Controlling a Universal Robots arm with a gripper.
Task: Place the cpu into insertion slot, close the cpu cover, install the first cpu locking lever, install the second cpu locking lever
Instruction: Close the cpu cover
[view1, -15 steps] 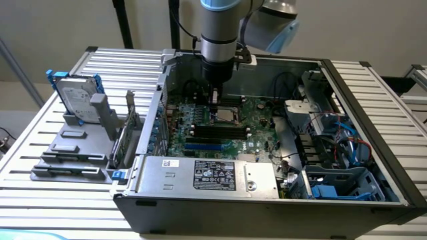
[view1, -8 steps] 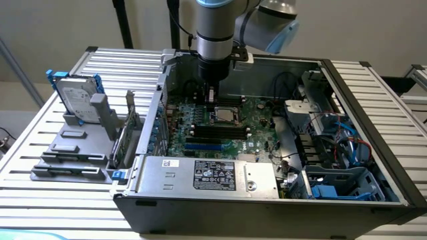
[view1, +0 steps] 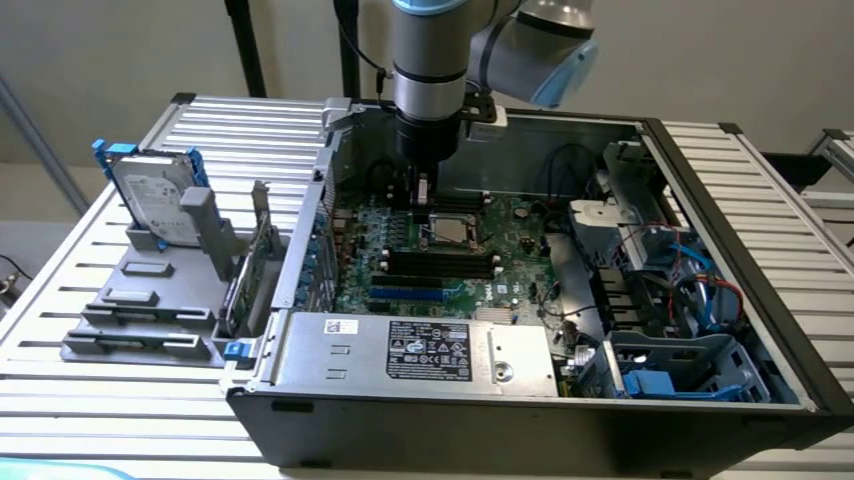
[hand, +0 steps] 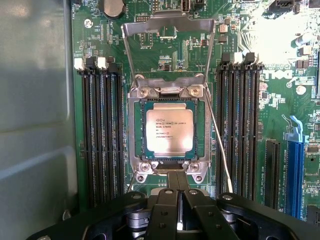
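Wrist view: the tool (hand: 177, 184) is seen with its two fingers pressed together, no gap between them and nothing pinched. Its tips sit at the edge of the insertion slot (hand: 134, 131); whether they touch the rim cannot be told. The cpu (hand: 169, 130) is seated flat in the slot, silvery printed face up, with a green border exposed around the metal top. It is nearly square. Its slightly longer side runs parallel to the black memory slots (hand: 102, 135) that flank the socket on both sides, along the line from the tool to the cpu cover (hand: 168, 22). The cover is raised off the chip, standing open at the far edge of the socket from the tool. A thin wire locking lever (hand: 218, 142) is noted slanting free beside the socket, not latched down.

Exterior view: the arm is lowered vertically into an open computer case (view1: 534, 432) that rests on a slatted tabletop (view1: 80, 400). The tool is positioned just beside the cpu, towards the exterior view's left. The chip is located near the middle of the green board, beyond a labelled grey metal box (view1: 414, 350).
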